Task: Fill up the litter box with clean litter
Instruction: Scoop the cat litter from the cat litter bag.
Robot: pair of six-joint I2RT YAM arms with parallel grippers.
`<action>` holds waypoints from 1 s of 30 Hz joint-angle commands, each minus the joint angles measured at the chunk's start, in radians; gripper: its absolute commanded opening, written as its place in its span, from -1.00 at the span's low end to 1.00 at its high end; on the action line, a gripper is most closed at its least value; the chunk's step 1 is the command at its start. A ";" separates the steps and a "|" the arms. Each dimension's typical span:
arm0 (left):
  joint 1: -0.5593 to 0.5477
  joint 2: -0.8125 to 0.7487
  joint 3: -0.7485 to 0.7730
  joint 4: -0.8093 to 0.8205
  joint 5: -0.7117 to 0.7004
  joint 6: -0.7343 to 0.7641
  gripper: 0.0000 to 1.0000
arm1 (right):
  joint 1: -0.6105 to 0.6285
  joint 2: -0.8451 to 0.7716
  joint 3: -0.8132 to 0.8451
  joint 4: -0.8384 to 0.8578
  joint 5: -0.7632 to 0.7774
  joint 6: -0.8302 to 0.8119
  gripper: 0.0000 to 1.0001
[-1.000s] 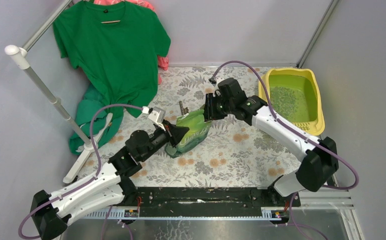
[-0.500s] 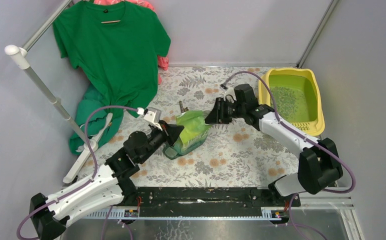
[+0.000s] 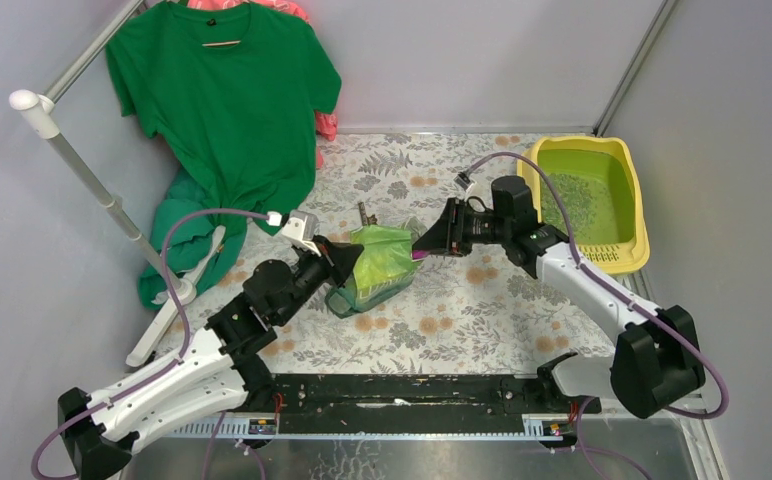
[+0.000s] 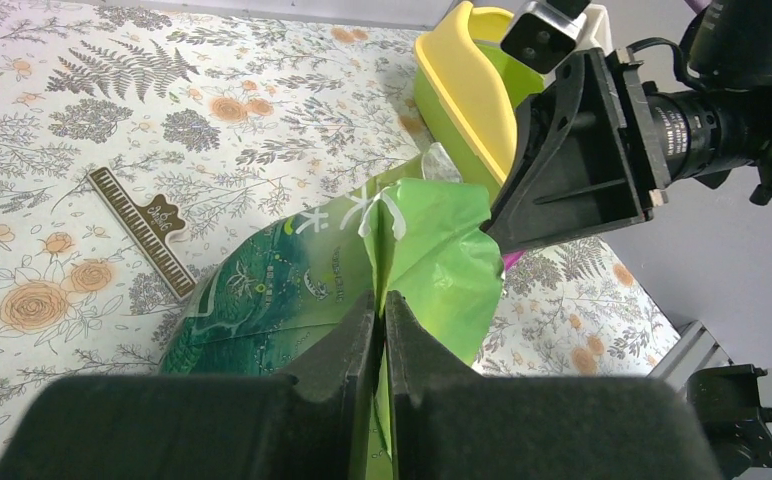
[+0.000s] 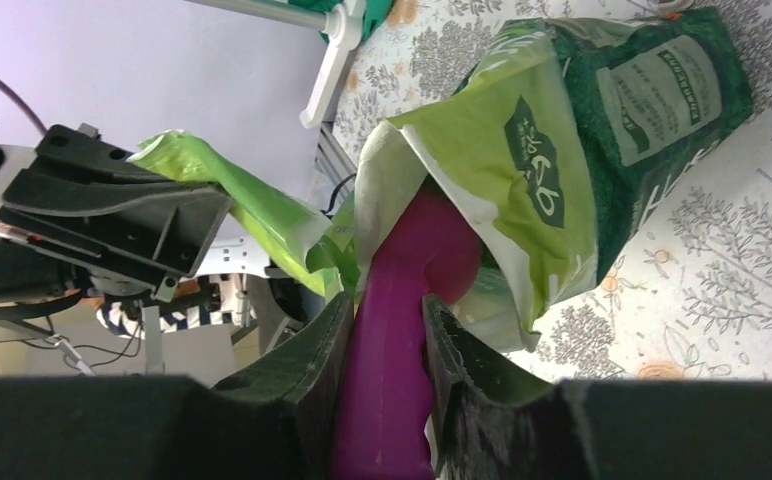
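a robot test cell, a lab dressed to look homely: plain pale panel walls (image 3: 482, 60) framed by aluminium posts (image 3: 634, 65), with a left arm (image 3: 172, 375) and a right arm (image 3: 587, 285) bolted to a black rail (image 3: 412, 392), purple cables (image 3: 202, 215) looping off them. a floral cloth (image 3: 462, 310), a green t-shirt (image 3: 227, 110) on a white rack (image 3: 92, 180) and a yellow litter box (image 3: 638, 215) are the household touches.

White shells cover the long links of the left arm (image 3: 177, 375) and right arm (image 3: 587, 285); joints and bases are black. A purple cable (image 3: 174, 250) loops along each. The left gripper (image 3: 350, 258) and right gripper (image 3: 424, 243) are matte black with tapering fingers (image 4: 342, 350). A silver camera block (image 3: 302, 228) tops the left wrist
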 commanded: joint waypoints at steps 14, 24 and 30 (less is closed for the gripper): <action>-0.001 -0.014 0.193 -0.062 -0.095 0.062 -0.76 | -0.173 -0.126 -0.201 0.483 -0.231 0.418 -1.00; -0.001 -0.041 0.174 -0.140 -0.093 0.055 0.14 | -0.174 -0.030 -0.175 0.682 -0.236 0.540 -1.00; -0.001 -0.149 0.137 -0.233 -0.016 -0.010 0.35 | -0.172 0.003 -0.163 0.674 -0.240 0.522 -1.00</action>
